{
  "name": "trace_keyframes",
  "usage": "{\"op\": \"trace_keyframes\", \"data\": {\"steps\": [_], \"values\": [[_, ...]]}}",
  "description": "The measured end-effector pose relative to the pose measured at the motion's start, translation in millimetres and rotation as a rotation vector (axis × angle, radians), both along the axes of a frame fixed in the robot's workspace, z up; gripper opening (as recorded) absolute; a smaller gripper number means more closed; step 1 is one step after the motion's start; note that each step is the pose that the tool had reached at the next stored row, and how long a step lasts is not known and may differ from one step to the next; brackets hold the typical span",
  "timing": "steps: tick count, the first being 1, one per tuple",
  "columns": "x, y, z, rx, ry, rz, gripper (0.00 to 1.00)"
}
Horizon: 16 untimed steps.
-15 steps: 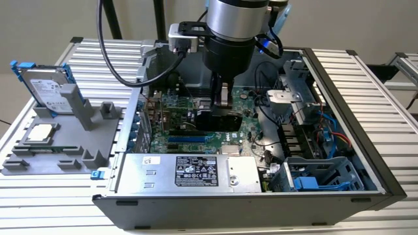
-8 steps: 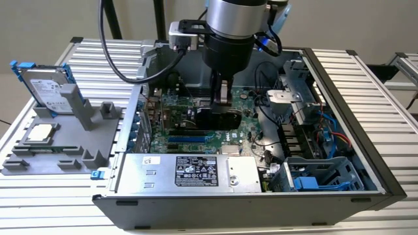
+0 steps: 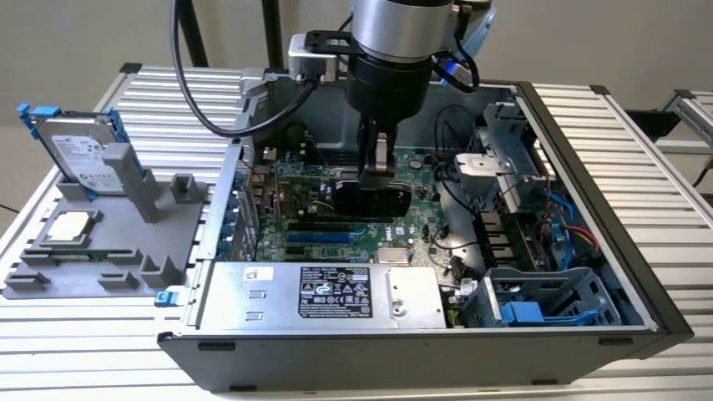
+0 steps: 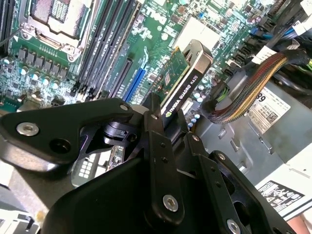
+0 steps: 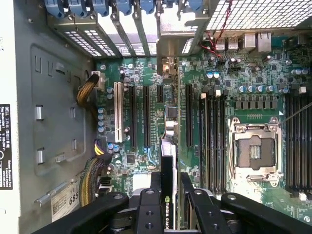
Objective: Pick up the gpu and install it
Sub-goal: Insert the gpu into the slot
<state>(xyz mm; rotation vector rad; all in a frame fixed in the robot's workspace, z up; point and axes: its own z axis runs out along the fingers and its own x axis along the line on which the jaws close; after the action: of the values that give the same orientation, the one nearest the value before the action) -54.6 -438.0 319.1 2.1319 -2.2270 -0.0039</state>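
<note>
Green-boarded gpu [image 4: 181, 83] (edge-on, long axis along the slots) sits pinched by the end effector [image 5: 168, 187].

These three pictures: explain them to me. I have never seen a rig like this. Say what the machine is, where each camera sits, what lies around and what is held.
This is one robot arm working over an open computer case on a slatted metal table. The exterior view looks on from off the arm. Both wrist views come from cameras riding on the arm, looking down past its end effector at the green motherboard. The end effector is shut on the gpu, a green card with a black cooler, held on edge just above the motherboard's slots. On the exterior view's left, a grey holder carries a hard drive standing up and a CPU chip lying flat.
</note>
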Motion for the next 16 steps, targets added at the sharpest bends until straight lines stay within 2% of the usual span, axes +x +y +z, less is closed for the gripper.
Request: {"op": "trace_keyframes", "data": {"steps": [12, 16], "values": [[0.0, 0.6, -1.5, 0.0001, -0.0002, 0.000, 0.00], [-0.5, 0.8, -3.2, 0.0003, -0.0028, 0.000, 0.00]]}}
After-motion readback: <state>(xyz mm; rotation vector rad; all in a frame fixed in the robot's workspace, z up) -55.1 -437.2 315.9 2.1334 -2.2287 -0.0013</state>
